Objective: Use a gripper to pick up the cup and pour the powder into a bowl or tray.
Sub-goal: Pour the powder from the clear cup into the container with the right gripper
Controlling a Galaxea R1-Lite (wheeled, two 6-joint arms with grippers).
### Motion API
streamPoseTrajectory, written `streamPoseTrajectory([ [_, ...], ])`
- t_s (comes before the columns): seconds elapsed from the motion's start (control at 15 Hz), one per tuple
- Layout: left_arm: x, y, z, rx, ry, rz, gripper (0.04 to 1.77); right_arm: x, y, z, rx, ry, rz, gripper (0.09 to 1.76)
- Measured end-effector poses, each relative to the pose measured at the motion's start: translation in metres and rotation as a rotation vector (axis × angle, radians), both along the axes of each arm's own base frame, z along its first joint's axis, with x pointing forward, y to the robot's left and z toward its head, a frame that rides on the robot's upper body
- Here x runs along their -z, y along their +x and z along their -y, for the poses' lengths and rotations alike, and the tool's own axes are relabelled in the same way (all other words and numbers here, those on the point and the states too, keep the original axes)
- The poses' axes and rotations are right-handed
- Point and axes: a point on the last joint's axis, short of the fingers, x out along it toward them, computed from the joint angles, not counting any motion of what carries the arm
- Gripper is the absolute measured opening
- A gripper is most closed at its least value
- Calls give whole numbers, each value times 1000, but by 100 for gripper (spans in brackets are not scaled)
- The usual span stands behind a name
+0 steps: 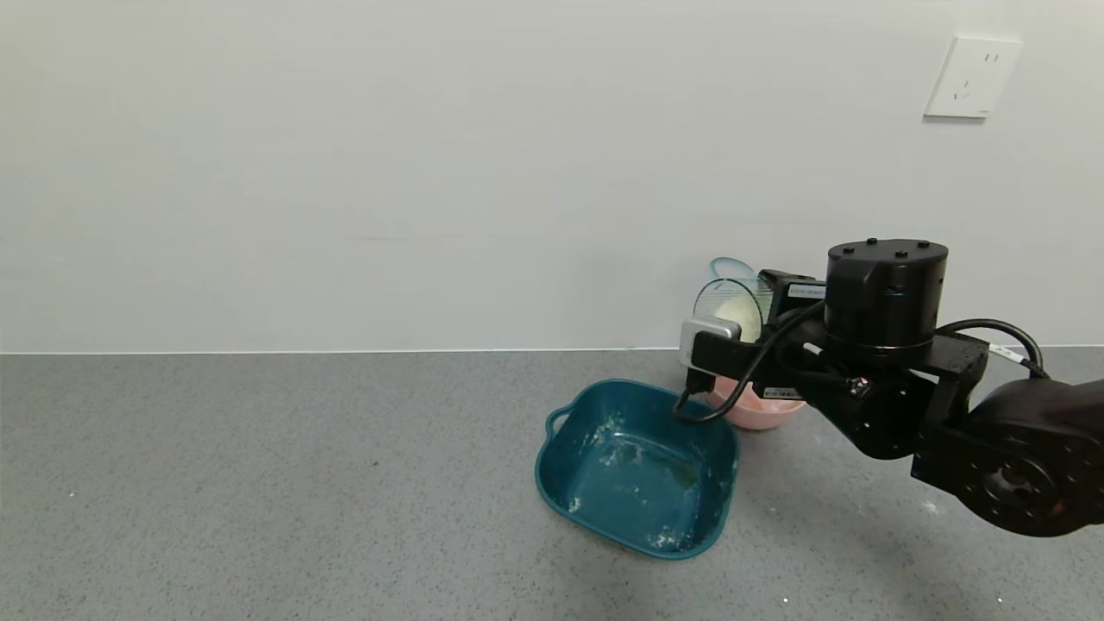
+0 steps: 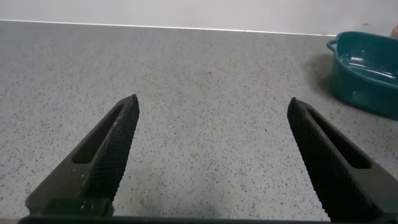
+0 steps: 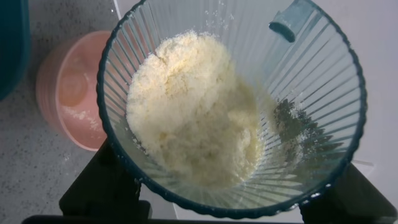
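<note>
Above the pink bowl [image 1: 752, 408], beside the teal tub [image 1: 638, 470], the right tool [image 1: 759, 315] grips the tilted cup [image 1: 729, 309]. Powder [image 3: 193, 112] sits near its rim. Better first shift over the tub, then tip slowly. The left tool [image 2: 211, 158] hangs open over the table [image 1: 259, 483].

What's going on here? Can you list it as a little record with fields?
right gripper: shut on the cup, raised above the counter
cup: tipped on its side, above the pink bowl
powder: cream heap inside the cup
tub: teal, on the counter, only powder traces inside
left gripper: open, idle, high over bare counter, away from the tub
pouring: not yet started
</note>
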Motion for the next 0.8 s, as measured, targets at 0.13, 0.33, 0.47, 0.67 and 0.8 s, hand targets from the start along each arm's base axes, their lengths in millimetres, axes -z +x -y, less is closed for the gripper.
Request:
streamPoseTrajectory([
  [0.13,0,0,0,0,0,0,172,4,-1,-6,-20,-48,-8,135],
  [0.33,0,0,0,0,0,0,172,8,-4,-13,1,-183,-9,135],
  [0.47,0,0,0,0,0,0,172,9,-5,-20,-19,-230,6,135],
  [0.67,0,0,0,0,0,0,172,11,-5,-30,-49,-304,44,135],
  [0.8,0,0,0,0,0,0,172,13,-5,-37,-71,-358,77,135],
])
